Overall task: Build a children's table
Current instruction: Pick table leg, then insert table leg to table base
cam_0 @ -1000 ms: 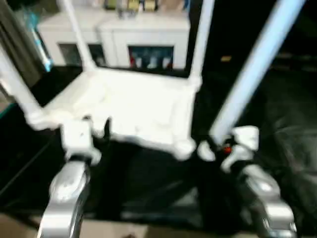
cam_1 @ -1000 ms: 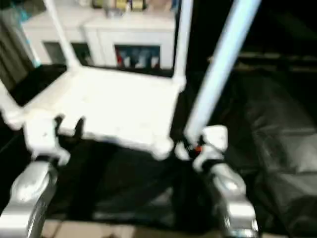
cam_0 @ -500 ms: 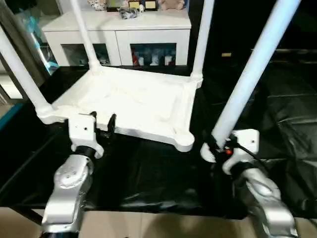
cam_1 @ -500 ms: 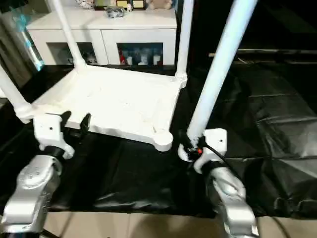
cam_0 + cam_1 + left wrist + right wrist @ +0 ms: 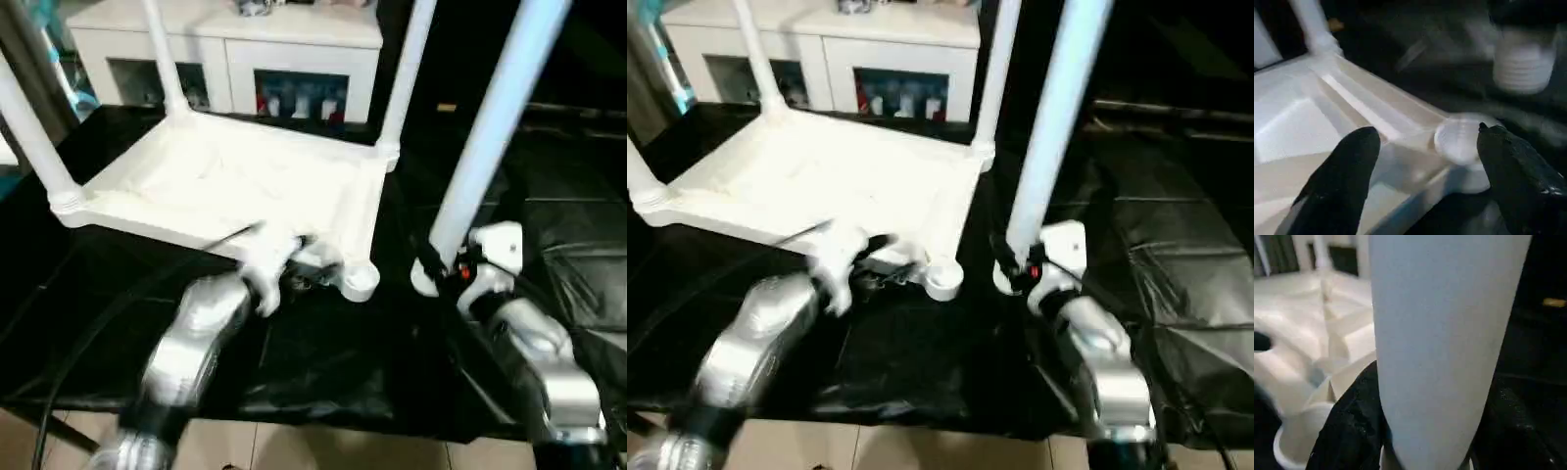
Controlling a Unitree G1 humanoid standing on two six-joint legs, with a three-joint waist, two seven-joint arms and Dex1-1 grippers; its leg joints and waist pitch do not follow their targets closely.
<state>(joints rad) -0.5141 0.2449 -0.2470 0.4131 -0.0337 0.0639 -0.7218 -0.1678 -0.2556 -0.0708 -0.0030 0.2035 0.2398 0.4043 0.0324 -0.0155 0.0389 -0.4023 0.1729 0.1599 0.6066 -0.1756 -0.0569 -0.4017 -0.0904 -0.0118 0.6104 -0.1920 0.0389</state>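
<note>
Swinging across from the tabletop's near edge, my left hand [image 5: 1422,166] now sits wide apart at the empty corner socket [image 5: 1462,138], gripping nothing. My right hand [image 5: 438,266] is clamped on the loose leg [image 5: 490,127], held upright just beside that socket. Beyond, the upturned children's table [image 5: 235,181] lies on the black-covered counter [image 5: 343,362], three legs fitted, the white cabinet [image 5: 235,59] behind.

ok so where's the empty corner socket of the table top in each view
Left eye view: empty socket, lower middle, beside the left gripper.
Right eye view: it sits at, left of the held leg.
Left wrist view: round socket between the two black fingers.
Right wrist view: bottom left corner.
Shared landmark: the held leg's threaded end.
</note>
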